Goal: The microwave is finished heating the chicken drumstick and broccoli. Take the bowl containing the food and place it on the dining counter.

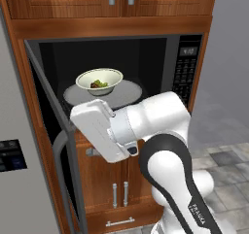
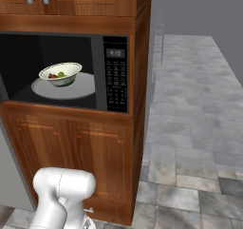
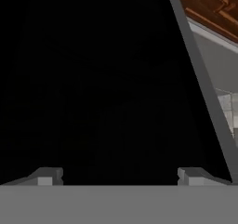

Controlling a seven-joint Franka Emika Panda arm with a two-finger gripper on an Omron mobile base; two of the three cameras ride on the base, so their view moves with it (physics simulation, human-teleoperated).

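1. Fingertips (image 3: 50, 175) are seen spread wide apart at the bottom of the hand view, with nothing held between them; the gripper (image 3: 121, 176) is faced by the black glass of the microwave door (image 3: 102, 79), its grey edge running down the right side.
2. The microwave (image 1: 187, 68) is seen with its door swung open to the left; the keypad panel (image 2: 116, 76) is set at its right.
3. The bowl (image 1: 99, 81) is set on the round grey turntable (image 1: 127, 93) inside the black cavity; the broccoli (image 1: 102, 84) and the dark chicken drumstick (image 1: 95, 85) are held in it, touching each other.
4. The arm (image 1: 146, 121) is raised in front of the wooden cabinet (image 2: 76, 152) below the microwave, well apart from the bowl.
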